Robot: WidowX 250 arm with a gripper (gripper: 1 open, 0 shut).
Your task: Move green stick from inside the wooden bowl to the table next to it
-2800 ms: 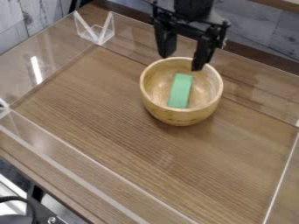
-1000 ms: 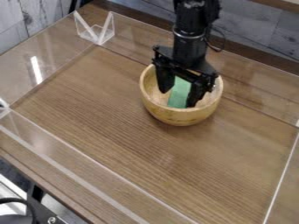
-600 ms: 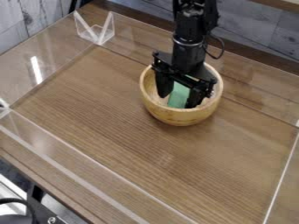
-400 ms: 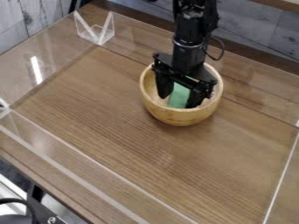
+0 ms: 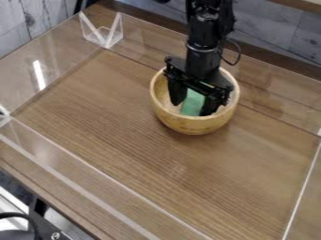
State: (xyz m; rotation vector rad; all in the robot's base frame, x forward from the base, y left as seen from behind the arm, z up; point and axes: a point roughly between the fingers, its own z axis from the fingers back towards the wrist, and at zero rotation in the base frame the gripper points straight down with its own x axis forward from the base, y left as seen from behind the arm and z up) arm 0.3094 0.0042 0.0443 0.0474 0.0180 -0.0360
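Because the green stick point(image 5: 193, 103) lies inside the wooden bowl point(image 5: 194, 119), directly between the fingers, the tool point(image 5: 198, 97) straddles it, spread open. Its long axis runs near to far, so the fingers stand left and right of it.

Hand point(image 5: 196, 97) down inside wooden bowl point(image 5: 193, 118) — fingers spread, straddling green stick point(image 5: 194, 105).

The fingers point(image 5: 197, 94) have descended into the wooden bowl point(image 5: 189, 119).

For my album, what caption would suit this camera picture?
Robot gripper lowered open-jawed into the wooden bowl, straddling the green stick.
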